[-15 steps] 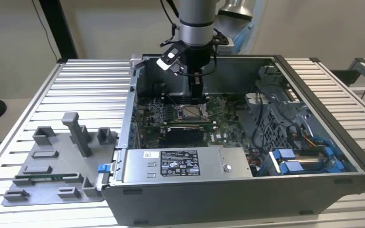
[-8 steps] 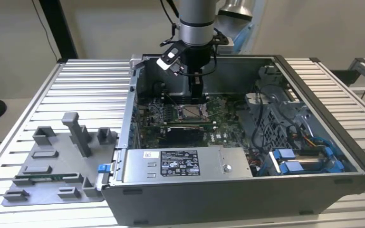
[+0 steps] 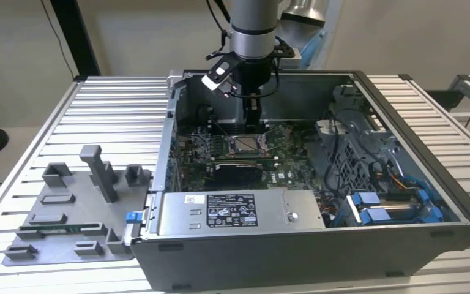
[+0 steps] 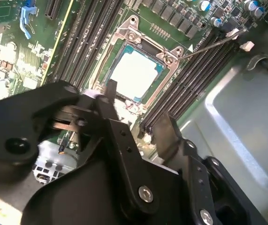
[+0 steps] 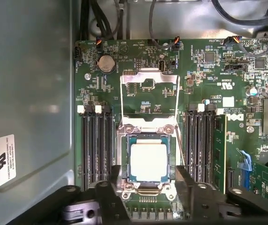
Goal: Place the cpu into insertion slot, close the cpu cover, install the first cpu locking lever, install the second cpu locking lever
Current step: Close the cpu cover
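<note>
Chip's in: the cpu (image 5: 148, 161) lies flat in the insertion slot (image 5: 124, 140), so step 1 of 4 looks done. The cpu cover (image 5: 138, 73) stands flipped open off the socket, and 1 thin locking lever (image 5: 181, 149) seems unlatched. The gripper (image 5: 147, 180) hovers just above the chip, released and empty.

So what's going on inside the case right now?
The arm's gripper hangs just above the slot, jaws open, one on each side, holding nothing. The cpu already sits in the slot. The cover is flipped up, not yet closed, and a lever juts out unlatched beside the slot.
</note>
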Controlling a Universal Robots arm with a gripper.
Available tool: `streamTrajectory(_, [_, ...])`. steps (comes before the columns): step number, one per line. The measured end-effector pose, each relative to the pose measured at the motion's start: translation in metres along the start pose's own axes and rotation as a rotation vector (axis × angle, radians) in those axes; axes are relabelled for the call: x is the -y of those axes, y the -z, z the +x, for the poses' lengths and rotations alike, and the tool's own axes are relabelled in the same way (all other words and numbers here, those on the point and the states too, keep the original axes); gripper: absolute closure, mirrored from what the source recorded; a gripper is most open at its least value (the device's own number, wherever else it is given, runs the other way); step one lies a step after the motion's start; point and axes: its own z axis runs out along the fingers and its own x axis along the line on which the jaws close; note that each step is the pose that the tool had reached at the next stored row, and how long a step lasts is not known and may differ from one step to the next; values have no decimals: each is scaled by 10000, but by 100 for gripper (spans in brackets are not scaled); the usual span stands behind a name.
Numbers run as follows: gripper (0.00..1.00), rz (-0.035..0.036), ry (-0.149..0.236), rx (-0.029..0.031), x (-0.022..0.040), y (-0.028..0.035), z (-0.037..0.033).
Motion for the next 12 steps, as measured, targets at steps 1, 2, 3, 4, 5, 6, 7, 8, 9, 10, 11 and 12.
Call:
streamTrajectory(1, [100, 0, 0, 0, 0, 0, 0])
streamTrajectory(2, [100, 0, 0, -1, 0, 0, 0])
streamTrajectory(3, [100, 0, 1, 0, 0, 0, 1])
streamTrajectory(4, [100, 0, 0, 0, 0, 0, 5])
streamTrajectory(5, [100, 1, 0, 1, 0, 0, 7])
streamTrajectory(6, [100, 1, 1, 1, 0, 0, 9])
streamTrajectory(7, [100, 0, 2, 0, -1, 0, 9])
streamTrajectory(8, [100, 0, 1, -1, -2, 0, 10])
streamTrajectory(9, [100, 0, 1, -1, -4, -1, 10])
streamTrajectory(10, [100, 0, 0, 0, -5, 0, 10])
streamTrajectory(11, [100, 0, -1, -1, -5, -1, 11])
streamTrajectory(12, [100, 0, -2, 0, -5, 0, 10])
